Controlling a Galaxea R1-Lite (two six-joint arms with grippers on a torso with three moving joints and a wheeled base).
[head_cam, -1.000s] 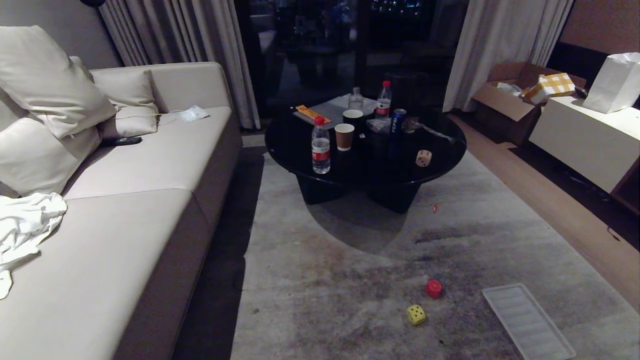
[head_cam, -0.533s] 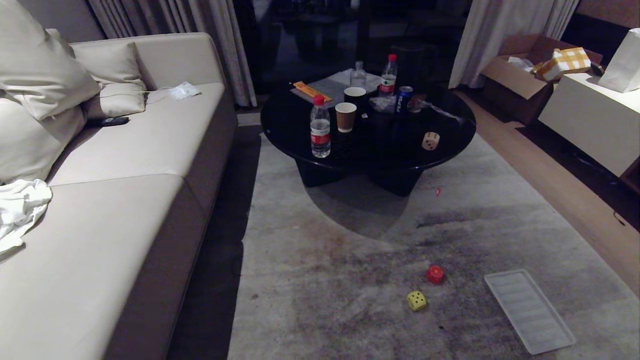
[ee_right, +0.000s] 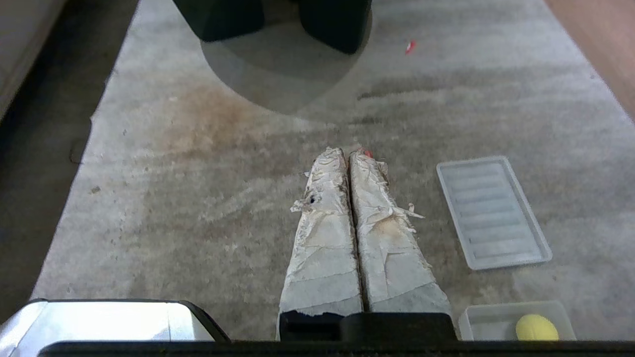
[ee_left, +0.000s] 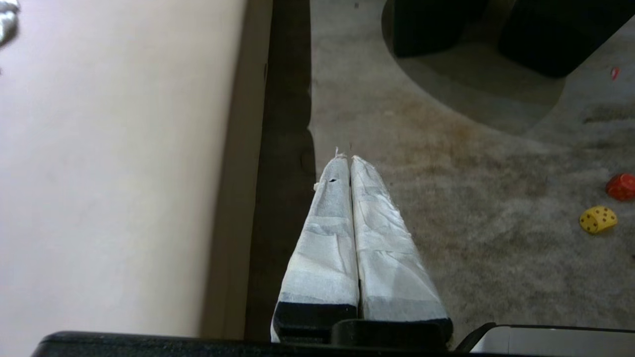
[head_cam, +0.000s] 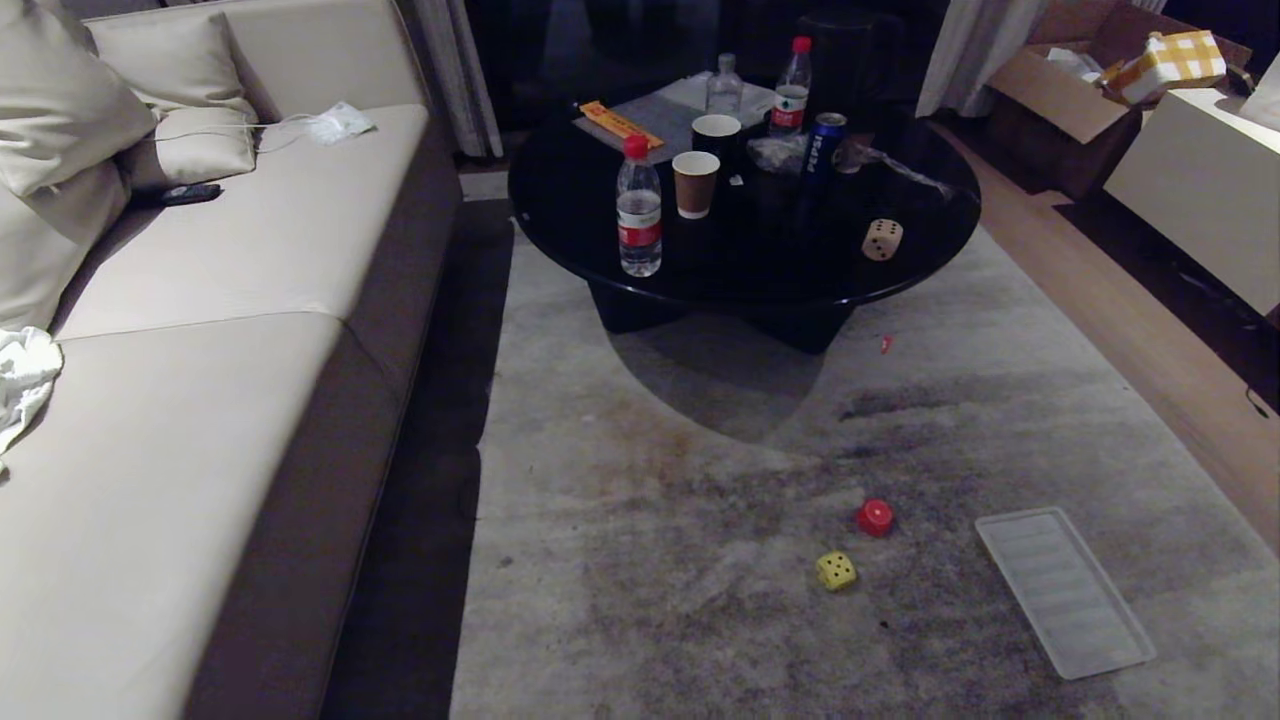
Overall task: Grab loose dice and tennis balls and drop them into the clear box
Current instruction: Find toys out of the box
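1. Lying on the rug (head_cam: pixel 700 560): yellow die (head_cam: pixel 835 570), red die (head_cam: pixel 875 517).
2. Beige die (head_cam: pixel 881 240) sits on the table (head_cam: pixel 600 250).
3. Clear box (ee_right: pixel 516 322) holds 1 tennis ball (ee_right: pixel 537 327).
4. Left gripper (ee_left: pixel 349 158) and right gripper (ee_right: pixel 347 151): fingers clenched, empty.

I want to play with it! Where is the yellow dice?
In the head view, the yellow dice lies on the rug, toward the right, just below the red dice and left of the flat clear lid.

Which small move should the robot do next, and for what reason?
Probably drive toward the yellow die and red die on the carpet. Both grippers, left and right, are shut, empty and apart from them; the clear box already holds one ball.
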